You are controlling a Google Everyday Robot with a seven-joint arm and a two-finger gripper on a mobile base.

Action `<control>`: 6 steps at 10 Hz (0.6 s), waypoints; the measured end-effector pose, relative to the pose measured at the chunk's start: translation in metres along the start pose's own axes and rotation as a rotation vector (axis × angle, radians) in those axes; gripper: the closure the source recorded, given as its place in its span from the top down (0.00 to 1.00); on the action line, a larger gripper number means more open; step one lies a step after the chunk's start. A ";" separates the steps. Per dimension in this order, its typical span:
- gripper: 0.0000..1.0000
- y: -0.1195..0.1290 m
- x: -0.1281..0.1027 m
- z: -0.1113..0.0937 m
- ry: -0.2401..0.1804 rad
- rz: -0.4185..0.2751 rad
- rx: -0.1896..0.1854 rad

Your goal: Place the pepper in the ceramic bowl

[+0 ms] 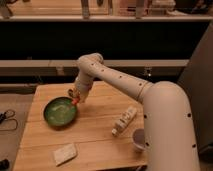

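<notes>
The ceramic bowl (59, 111) is a glossy green shallow dish on the left part of the wooden table (95, 135). My gripper (74, 96) hangs at the bowl's upper right rim, shut on the small orange-red pepper (75, 100), which shows just below the fingers, over the rim's edge. The white arm reaches in from the right and bends down over the table's back.
A small white bottle (125, 120) lies on its side right of centre. A white cup (139, 139) stands at the front right, partly behind my arm. A pale sponge-like block (65, 153) lies at the front left. A dark shelf runs behind the table.
</notes>
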 end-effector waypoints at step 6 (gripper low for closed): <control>0.00 -0.011 -0.022 0.012 -0.046 -0.066 -0.011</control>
